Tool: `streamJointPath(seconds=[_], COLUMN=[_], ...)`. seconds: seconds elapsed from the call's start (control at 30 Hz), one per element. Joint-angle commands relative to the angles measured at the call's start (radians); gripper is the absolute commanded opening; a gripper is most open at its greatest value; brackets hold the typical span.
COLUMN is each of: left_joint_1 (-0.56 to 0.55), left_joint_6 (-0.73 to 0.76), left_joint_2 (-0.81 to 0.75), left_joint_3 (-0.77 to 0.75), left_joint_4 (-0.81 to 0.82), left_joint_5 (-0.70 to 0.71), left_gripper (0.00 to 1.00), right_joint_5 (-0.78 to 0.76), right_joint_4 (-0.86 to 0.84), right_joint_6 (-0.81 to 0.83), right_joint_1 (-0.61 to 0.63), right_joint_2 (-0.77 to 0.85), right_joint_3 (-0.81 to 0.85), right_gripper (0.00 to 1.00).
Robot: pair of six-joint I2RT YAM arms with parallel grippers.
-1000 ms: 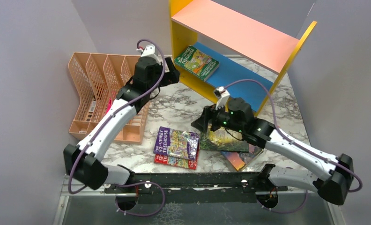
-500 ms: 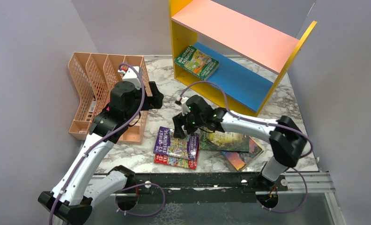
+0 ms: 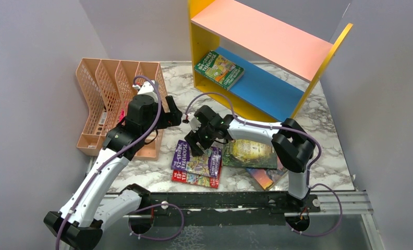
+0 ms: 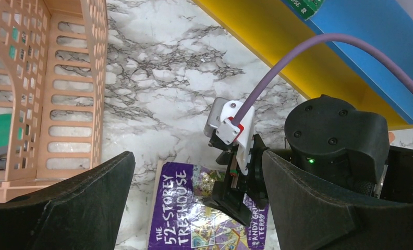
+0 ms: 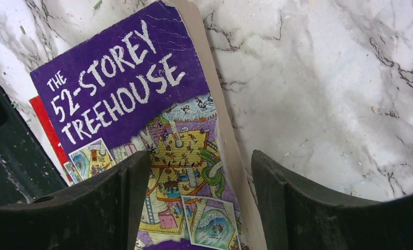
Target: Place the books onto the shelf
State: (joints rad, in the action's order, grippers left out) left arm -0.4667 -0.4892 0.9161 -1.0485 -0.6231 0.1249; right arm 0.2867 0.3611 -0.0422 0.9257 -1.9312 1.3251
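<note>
A purple "52-Storey Treehouse" book (image 3: 198, 159) (image 5: 126, 99) (image 4: 194, 224) lies on top of a red book (image 3: 189, 178) at the table's near middle. My right gripper (image 3: 195, 144) (image 5: 202, 203) is open and low over the purple book's far edge. One finger is over the cover, the other over the marble beside the page edge. A dark green-gold book (image 3: 251, 152) and a colourful book (image 3: 266, 178) lie to the right. The green Treehouse book (image 3: 219, 68) rests on the shelf's (image 3: 196, 36) blue lower board. My left gripper (image 3: 176, 115) (image 4: 196, 161) hangs open and empty above the marble, just behind the right gripper.
A peach mesh file rack (image 3: 113, 101) (image 4: 48, 78) stands at the left, close beside my left arm. The shelf's yellow base edge (image 4: 277, 47) runs just beyond both grippers. Grey walls close in on both sides.
My left gripper drew back from the shelf toward the rack. My right gripper swung left from the dark green-gold book to the purple book's far edge.
</note>
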Motion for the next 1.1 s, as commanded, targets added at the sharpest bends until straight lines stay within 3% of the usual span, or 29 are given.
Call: streamJointPath(seconds=[0.0,0.1,0.2,0.33,0.47,0.87,1.07], left_joint_1=[0.002,0.002,0.002,0.002,0.002,0.002,0.002], left_joint_6=[-0.018,-0.024,-0.037,-0.075,-0.136,-0.400,-0.407], left_joint_2=[-0.014,-0.014,-0.012,-0.017,-0.037,-0.132,-0.169], left_joint_3=[-0.003,-0.003,0.002,0.023,0.071,0.285,0.328], left_joint_4=[0.005,0.004,0.005,0.000,-0.017,-0.035,-0.030], left_joint_5=[0.021,0.019,0.003,-0.047,-0.069,-0.093,-0.047], left_gripper=[0.92,0.92,0.92,0.92,0.92,0.92,0.93], right_joint_5=[-0.017,-0.016,0.108,0.171,0.187,0.009,-0.069], right_joint_4=[0.045,0.026,0.050,0.070,-0.019,-0.320,-0.398], right_joint_6=[0.053,0.045,0.028,-0.046,-0.122,-0.459,-0.569], right_joint_1=[0.004,0.003,0.002,0.002,0.002,0.001,-0.037], right_joint_2=[-0.033,-0.015,-0.016,0.004,0.063,0.276,0.360], right_joint_3=[0.002,-0.013,-0.002,0.002,-0.061,-0.198,-0.218], right_gripper=[0.77,0.78,0.68,0.20,0.01,0.01,0.01])
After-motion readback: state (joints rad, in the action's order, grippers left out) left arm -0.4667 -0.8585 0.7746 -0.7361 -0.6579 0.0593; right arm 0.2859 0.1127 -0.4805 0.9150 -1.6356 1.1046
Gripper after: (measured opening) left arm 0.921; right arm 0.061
